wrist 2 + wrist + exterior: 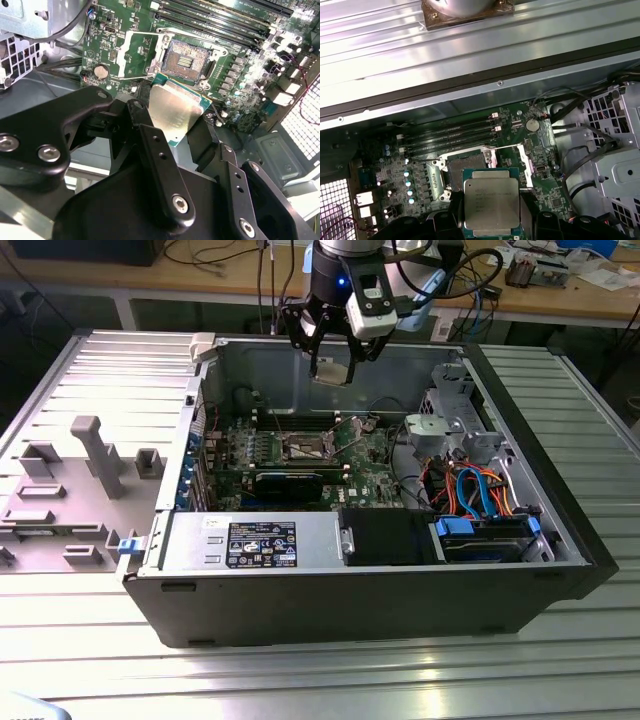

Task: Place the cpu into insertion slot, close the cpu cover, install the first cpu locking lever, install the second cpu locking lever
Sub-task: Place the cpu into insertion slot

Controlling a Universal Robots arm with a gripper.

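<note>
One tool [332,364] over the job, and it is clamped on one cpu [332,374], the silvery chip pinched by its edges between two black fingers [138,114], clear in both wrist views with the cpu [491,202] face up and level. The chip hangs in the air above the open computer case [350,612], not seated. Directly beneath the tool lies one insertion slot [186,60], dark centre bare, on the green board [235,95]; the first wrist view shows the same insertion slot [465,167] just beyond the chip's edge. One cpu cover [140,54], the thin metal frame, is swung open and lying beside the slot. One coin battery [533,125] sits further out past the cover. The case rests on a ribbed metal counter [560,640], and well apart from the tool lies one grey fixture plate [70,480] with raised blocks. Behind the tool runs a wooden counter [200,272] strewn with cables.
</note>
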